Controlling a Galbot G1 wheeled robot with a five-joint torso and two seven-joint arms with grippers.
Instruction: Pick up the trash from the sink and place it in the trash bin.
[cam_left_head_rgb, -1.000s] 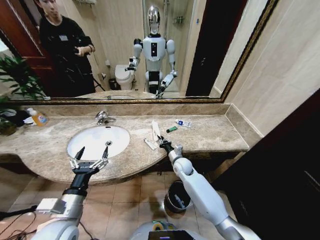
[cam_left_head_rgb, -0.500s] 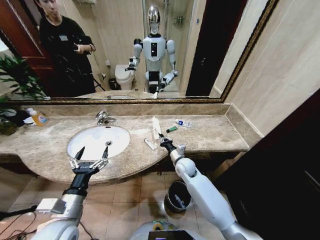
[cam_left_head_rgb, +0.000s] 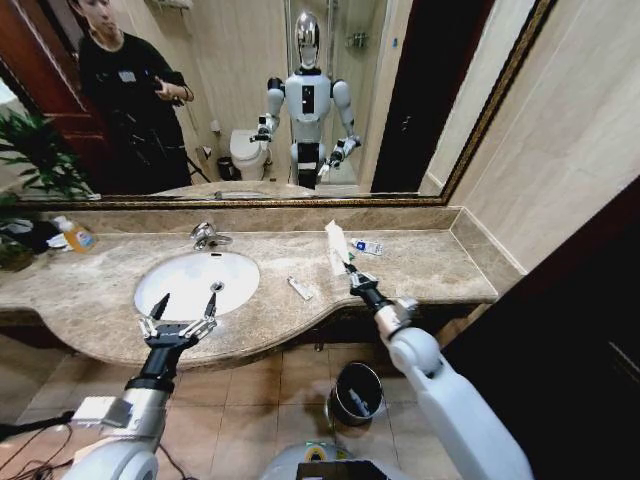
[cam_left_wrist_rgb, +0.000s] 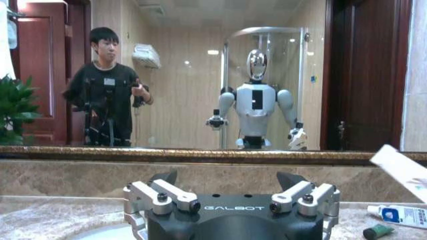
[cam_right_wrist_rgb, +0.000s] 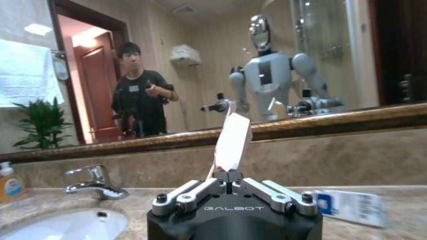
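My right gripper (cam_left_head_rgb: 353, 272) is shut on a slim white packet (cam_left_head_rgb: 335, 246) and holds it upright above the marble counter, right of the sink (cam_left_head_rgb: 160, 290). In the right wrist view the packet (cam_right_wrist_rgb: 232, 142) sticks up from the closed fingers (cam_right_wrist_rgb: 229, 175). Another white packet (cam_left_head_rgb: 300, 288) lies flat on the counter beside the basin. A white tube with blue print (cam_left_head_rgb: 367, 246) rests near the back wall, and a small green piece (cam_left_wrist_rgb: 377, 231) lies close to it. My left gripper (cam_left_head_rgb: 185, 312) hangs open over the sink's front rim. The trash bin (cam_left_head_rgb: 355, 393) stands on the floor below the counter.
A chrome faucet (cam_left_head_rgb: 207, 235) stands behind the basin. An orange bottle (cam_left_head_rgb: 73, 235) and a plant (cam_left_head_rgb: 40, 160) occupy the counter's far left. A mirror covers the wall behind. The counter's curved front edge overhangs the tiled floor by the bin.
My right gripper has lifted the white packet off the counter and carried it to the right and higher. The left arm has stayed still.
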